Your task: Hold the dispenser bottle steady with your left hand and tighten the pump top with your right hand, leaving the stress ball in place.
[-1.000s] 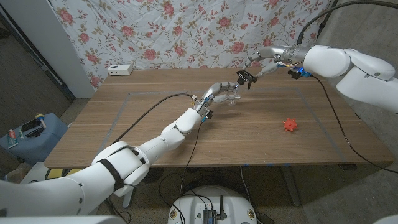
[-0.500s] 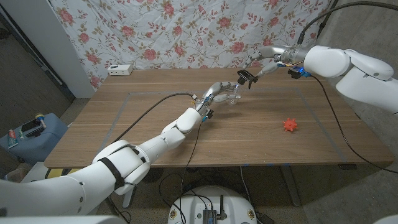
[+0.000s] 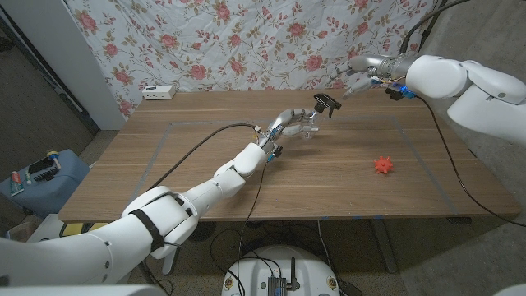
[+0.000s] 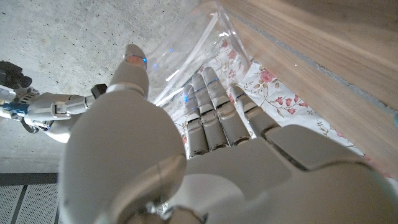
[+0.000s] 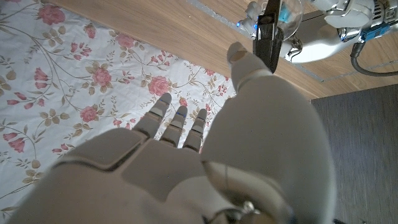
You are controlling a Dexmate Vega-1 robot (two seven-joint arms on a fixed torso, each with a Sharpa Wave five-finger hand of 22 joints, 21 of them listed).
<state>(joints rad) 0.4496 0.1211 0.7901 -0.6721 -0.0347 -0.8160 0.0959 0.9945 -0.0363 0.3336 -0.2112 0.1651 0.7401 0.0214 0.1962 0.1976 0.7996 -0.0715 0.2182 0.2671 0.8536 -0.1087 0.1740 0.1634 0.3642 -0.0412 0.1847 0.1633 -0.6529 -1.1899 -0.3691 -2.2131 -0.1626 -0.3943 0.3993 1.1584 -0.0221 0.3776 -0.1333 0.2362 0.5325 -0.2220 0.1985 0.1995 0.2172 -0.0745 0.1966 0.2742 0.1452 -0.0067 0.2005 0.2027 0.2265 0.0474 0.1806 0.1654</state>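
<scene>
A clear plastic dispenser bottle (image 3: 307, 126) is held tilted in the air above the far middle of the wooden bench (image 3: 205, 177), with its black pump top (image 3: 325, 104) sitting on its neck and the nozzle pointing toward the robot's right. The robot's left hand (image 3: 288, 123) grips the bottle's body from the side; in the left wrist view its fingers (image 4: 208, 109) wrap around the transparent wall of the bottle (image 4: 186, 56), so the steadying half of the task looks to be in place.

The robot's right hand (image 3: 357, 66) hangs in the air near the pump top, up and to its right, clear of it. In the right wrist view its fingers (image 5: 177, 124) are spread and grasp nothing, with the black pump top (image 5: 268, 34) visible just beyond the thumb. Whether the pump is fully screwed down cannot be told from these pictures; it sits straight on the bottle. With the right hand off the top, this reads as either a pause between twists or the end of tightening.

A small orange spiky stress ball (image 3: 384, 165) lies on the bench well apart from the bottle, on the robot's right side, with neither hand near it, so that condition is met for now.

Behind the bench hangs a floral cloth backdrop (image 3: 246, 41), and a small white box (image 3: 159, 92) rests at the bench's far left edge
</scene>
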